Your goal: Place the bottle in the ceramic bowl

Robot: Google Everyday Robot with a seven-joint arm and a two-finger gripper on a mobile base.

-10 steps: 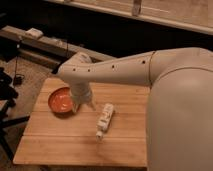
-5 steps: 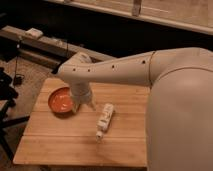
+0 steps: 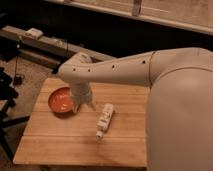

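The white bottle (image 3: 104, 119) lies on its side on the wooden table (image 3: 60, 142), cap end pointing toward the front. The orange-red ceramic bowl (image 3: 60, 100) sits at the table's left and nothing shows in the part of it I can see. My gripper (image 3: 83, 105) hangs from the white arm between the bowl and the bottle, over the bowl's right rim and just left of the bottle. It holds nothing that I can see.
The large white arm (image 3: 165, 85) covers the table's right side. A dark shelf with a small pale object (image 3: 34, 33) runs behind the table. Dark stand parts (image 3: 7, 100) and cables stand off the table's left edge.
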